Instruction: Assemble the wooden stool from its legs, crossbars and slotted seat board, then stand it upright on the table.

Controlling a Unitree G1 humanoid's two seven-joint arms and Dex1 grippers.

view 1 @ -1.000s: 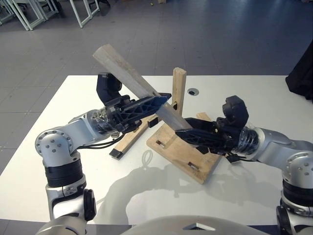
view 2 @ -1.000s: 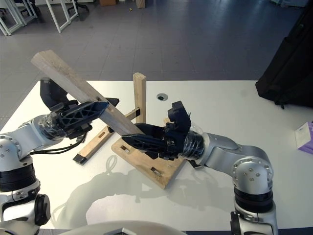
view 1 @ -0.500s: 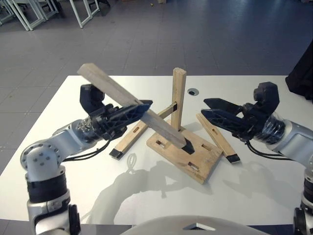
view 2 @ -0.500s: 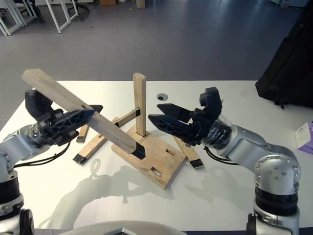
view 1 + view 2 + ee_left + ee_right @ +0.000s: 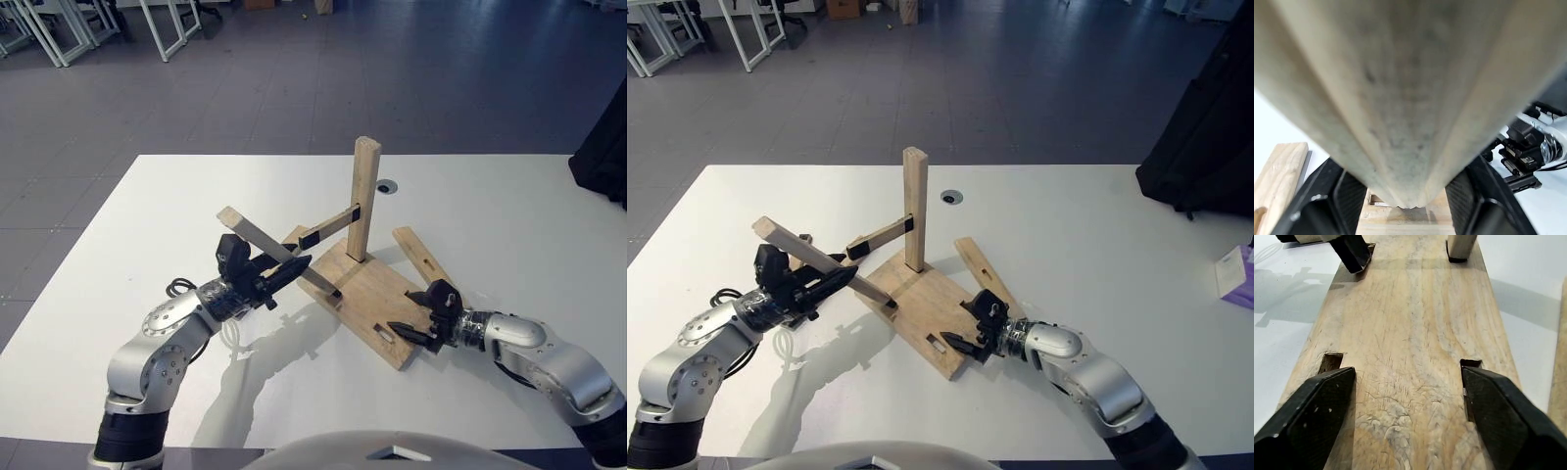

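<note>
So the left gripper (image 5: pixel 294 270) dropped way down, and the leg (image 5: pixel 257 235) now has its black tip at the seat board (image 5: pixel 377 294) corner slot. The right gripper (image 5: pixel 400 334) let go and sank to the board's near end.

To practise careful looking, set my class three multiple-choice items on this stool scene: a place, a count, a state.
1. Where does the loose leg lie? A on the table beside the seat board; B atop the board; C in a hand.
2. How many legs stand upright in the board? A one; B two; C three.
3. The held leg in the left hand is: A flat; B upright; C tilted.
Key: A, it lies on the table; A, a single upright leg; C, it slants down to the board.
</note>
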